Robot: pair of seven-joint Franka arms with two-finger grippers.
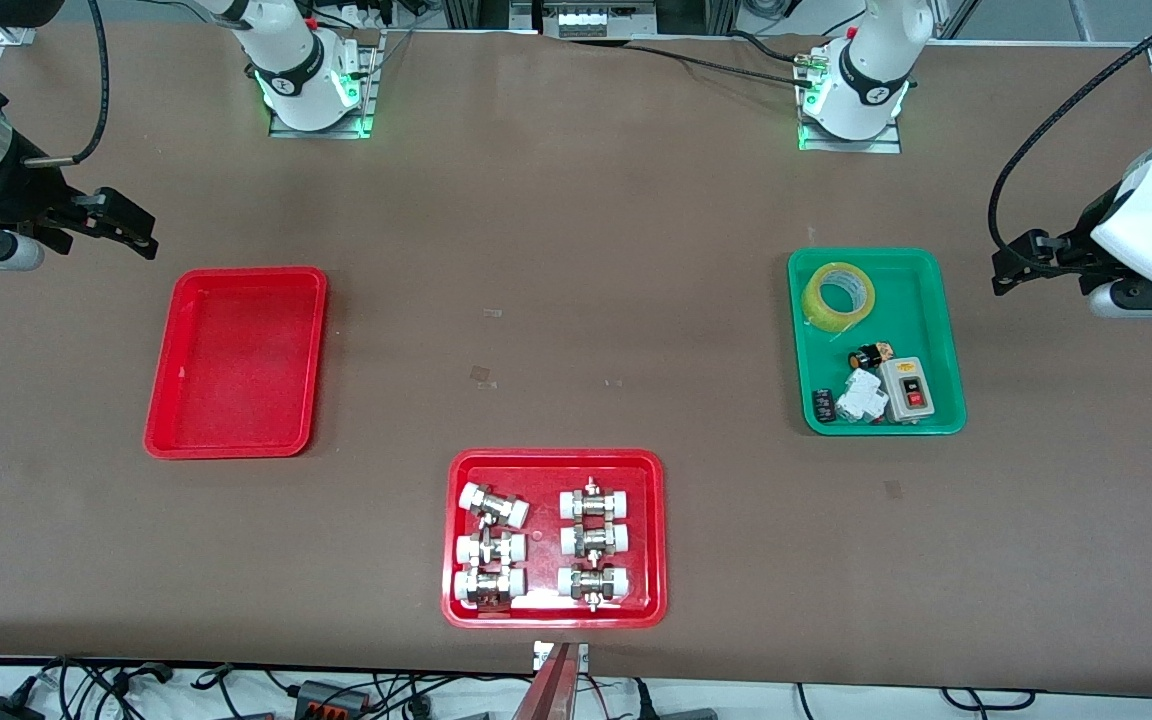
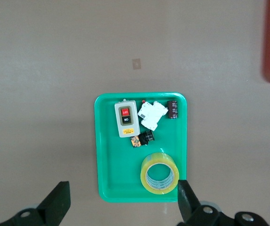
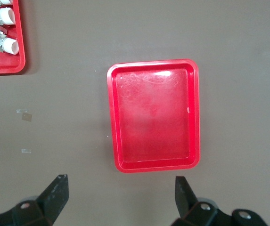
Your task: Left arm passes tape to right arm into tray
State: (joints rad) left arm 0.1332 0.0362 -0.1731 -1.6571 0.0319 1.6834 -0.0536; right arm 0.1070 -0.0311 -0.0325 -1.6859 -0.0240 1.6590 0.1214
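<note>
The yellow tape roll [image 1: 811, 300] lies flat in the green tray [image 1: 946, 330], at the tray's end farther from the front camera. It also shows in the left wrist view [image 2: 160, 157]. My left gripper [image 1: 1014, 265] is open and empty, up over the bare table beside the green tray [image 2: 106, 155], toward the left arm's end [image 2: 123, 202]. The plain red tray [image 1: 236, 362] is empty. My right gripper [image 1: 136, 232] is open and empty, up over the table beside that red tray [image 3: 153, 117], toward the right arm's end [image 3: 120, 193].
A second red tray [image 1: 554, 610] with several white-capped metal fittings sits near the table's front edge, midway between the arms. The green tray also holds a grey switch box [image 1: 907, 388] and small electrical parts [image 1: 861, 395]. Bare brown table lies between the trays.
</note>
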